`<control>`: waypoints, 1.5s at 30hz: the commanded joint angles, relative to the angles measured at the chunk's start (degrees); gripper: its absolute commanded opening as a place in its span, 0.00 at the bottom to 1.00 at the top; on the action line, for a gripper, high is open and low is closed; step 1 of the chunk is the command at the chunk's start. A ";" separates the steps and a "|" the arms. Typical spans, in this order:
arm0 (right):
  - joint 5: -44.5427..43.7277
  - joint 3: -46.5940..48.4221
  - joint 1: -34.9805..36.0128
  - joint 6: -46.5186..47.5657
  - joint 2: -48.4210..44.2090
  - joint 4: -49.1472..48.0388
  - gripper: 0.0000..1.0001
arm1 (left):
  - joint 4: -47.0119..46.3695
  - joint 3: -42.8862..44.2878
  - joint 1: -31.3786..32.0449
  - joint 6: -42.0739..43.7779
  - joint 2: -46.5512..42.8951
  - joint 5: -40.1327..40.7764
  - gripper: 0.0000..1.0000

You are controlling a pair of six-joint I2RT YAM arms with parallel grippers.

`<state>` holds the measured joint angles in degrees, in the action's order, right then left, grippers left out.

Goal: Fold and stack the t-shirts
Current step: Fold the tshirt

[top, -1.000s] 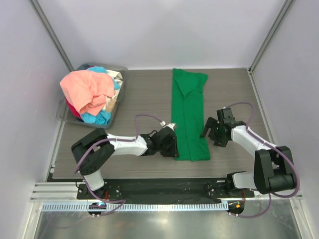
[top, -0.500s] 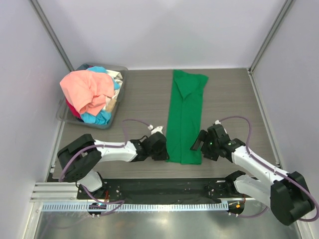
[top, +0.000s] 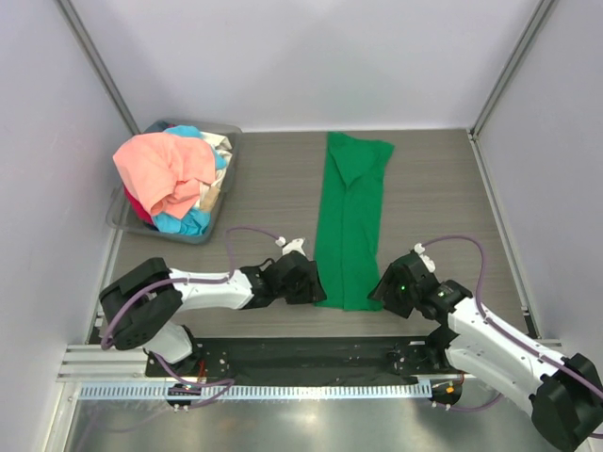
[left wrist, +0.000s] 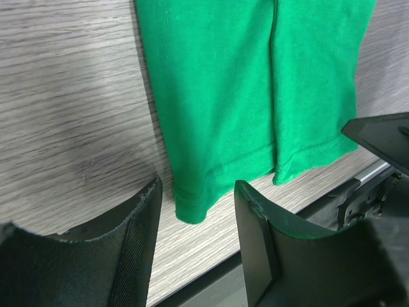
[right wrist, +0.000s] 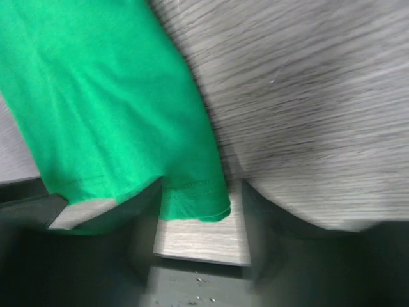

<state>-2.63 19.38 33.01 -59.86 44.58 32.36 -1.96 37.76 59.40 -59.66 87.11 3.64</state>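
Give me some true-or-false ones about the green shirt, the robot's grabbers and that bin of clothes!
1. The bright green cloth t-shirt lies as a long strip on the grey wood-grain table. True.
2. The left gripper is shut on the green t-shirt. False: it is open, its fingers either side of the near left corner.
3. A salmon-pink cloth shirt tops the pile in the grey translucent plastic bin. True.
4. The bin sits at the table's far right. False: far left.
5. The right gripper is open at the shirt's near right corner. True.

Probably a lab test cell: plain white walls (top: pixel 311 56), aluminium rail (top: pixel 283 391), wood-grain table (top: pixel 443 188).
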 commanded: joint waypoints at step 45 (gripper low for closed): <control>-17.41 43.89 -6.28 18.89 28.62 7.64 0.01 | 34.91 40.63 -14.21 17.99 7.62 -0.12 0.00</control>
<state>-18.59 58.74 30.30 -47.55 69.78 44.58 30.87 73.95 47.68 -47.46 91.92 6.15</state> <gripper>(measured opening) 0.039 0.010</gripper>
